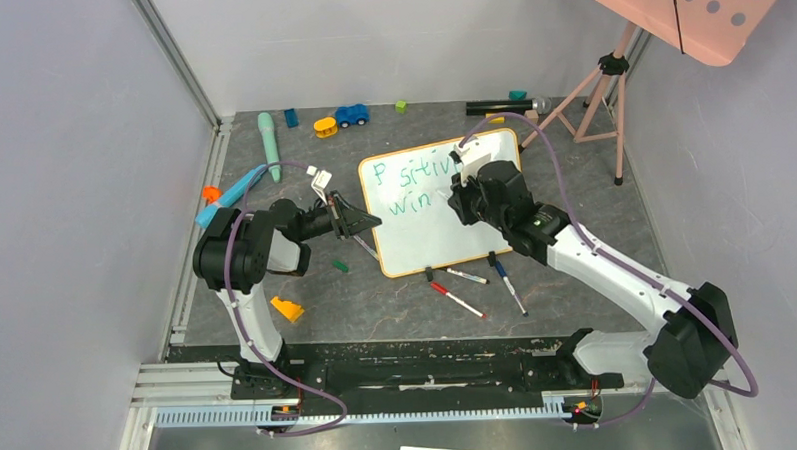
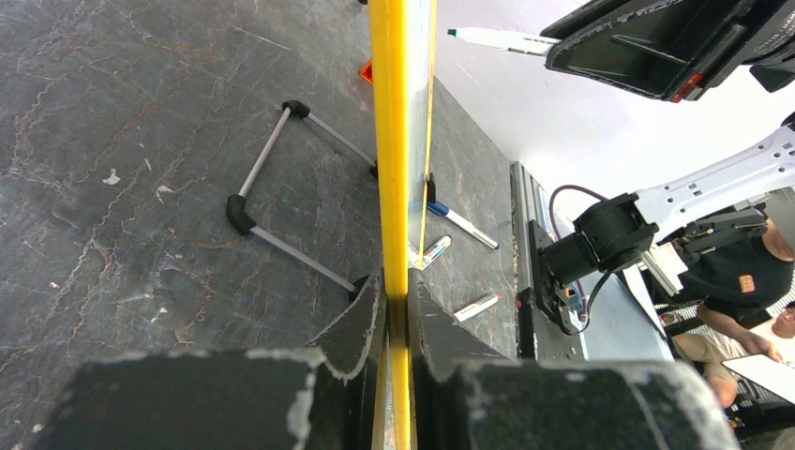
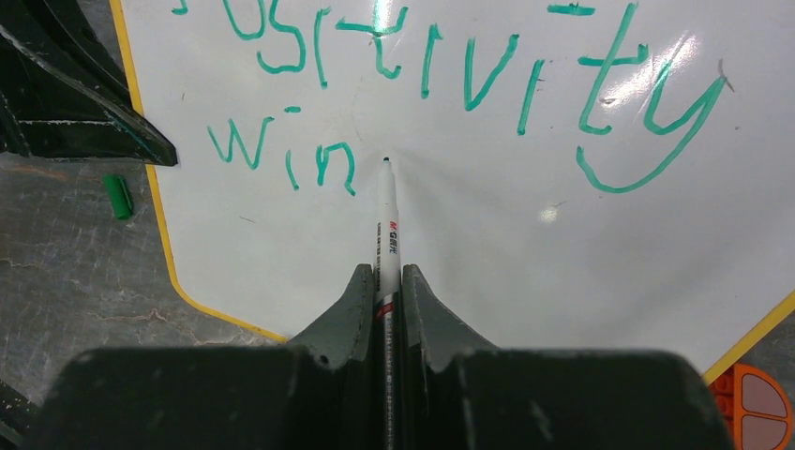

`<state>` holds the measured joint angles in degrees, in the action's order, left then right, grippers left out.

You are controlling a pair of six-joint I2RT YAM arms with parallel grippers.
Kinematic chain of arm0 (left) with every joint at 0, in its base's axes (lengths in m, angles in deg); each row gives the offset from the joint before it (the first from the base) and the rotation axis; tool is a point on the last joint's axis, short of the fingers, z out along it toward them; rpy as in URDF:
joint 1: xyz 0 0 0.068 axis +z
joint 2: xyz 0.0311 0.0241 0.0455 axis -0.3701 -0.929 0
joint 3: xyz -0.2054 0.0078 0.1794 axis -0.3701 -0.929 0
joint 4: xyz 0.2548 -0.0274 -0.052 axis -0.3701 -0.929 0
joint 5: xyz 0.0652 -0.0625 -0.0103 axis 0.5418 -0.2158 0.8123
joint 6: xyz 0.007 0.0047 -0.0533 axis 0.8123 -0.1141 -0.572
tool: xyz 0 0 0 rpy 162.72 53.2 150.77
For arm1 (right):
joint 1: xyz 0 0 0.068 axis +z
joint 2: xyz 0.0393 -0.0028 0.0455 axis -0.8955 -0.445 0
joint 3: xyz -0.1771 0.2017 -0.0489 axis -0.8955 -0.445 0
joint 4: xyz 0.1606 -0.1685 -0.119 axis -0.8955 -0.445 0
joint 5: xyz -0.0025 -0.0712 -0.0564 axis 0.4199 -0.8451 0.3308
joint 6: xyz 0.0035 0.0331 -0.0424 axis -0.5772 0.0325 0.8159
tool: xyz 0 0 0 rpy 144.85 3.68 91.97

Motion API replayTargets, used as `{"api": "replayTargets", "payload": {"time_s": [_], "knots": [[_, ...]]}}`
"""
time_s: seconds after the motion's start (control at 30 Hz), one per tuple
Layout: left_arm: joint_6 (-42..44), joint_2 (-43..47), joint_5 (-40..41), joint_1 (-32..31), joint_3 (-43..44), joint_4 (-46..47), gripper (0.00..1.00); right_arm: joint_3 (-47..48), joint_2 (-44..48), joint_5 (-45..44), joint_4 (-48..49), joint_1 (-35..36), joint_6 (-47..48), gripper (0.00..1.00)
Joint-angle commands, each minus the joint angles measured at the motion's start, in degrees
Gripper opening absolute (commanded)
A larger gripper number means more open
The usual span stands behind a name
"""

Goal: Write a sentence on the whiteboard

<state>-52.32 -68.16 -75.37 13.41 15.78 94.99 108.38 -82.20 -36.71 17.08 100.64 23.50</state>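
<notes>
At the middle of the table (image 1: 577, 279), the whiteboard (image 1: 435, 239) is sitting with its yellow-framed long edges running toward the left and right edges of the table. It is raised above the table.

Left pincer (image 1: 359, 223): it is reaching in from the left edge of the table. It is closed on the yellow frame at the left edge of the whiteboard, one finger on each face.

Right pincer (image 1: 464, 161): it is hanging over the far right part of the whiteboard. It is clamped on a white marker (image 3: 386, 225), which is pointing down at the writing face.

The sentence (image 3: 469, 75) is showing in teal-green: "Positivity" on the upper line, "win" on the lower line. The marker tip is sitting just beside the "n"; contact with the surface cannot be confirmed.

Three loose pens (image 1: 467, 288) are lying on the table just beside the near edge of the whiteboard. A small green cap (image 1: 340, 266) is lying near the near left corner of the whiteboard.
</notes>
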Motion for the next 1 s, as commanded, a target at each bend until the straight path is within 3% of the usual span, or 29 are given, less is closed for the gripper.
{"api": "replayTargets", "payload": {"time_s": [0.0, 0.97], "knots": [[0.64, 1.45, -2.07, 0.32, -0.65, 4.24, 0.02, 2.41, -0.94, -1.3, 1.4, -0.44, 0.46, 0.0], [0.46, 1.32, -1.98, 0.32, -0.62, 4.24, 0.02, 2.3, -4.07, 2.91, 2.74, -0.86, 0.65, 0.0]]}}
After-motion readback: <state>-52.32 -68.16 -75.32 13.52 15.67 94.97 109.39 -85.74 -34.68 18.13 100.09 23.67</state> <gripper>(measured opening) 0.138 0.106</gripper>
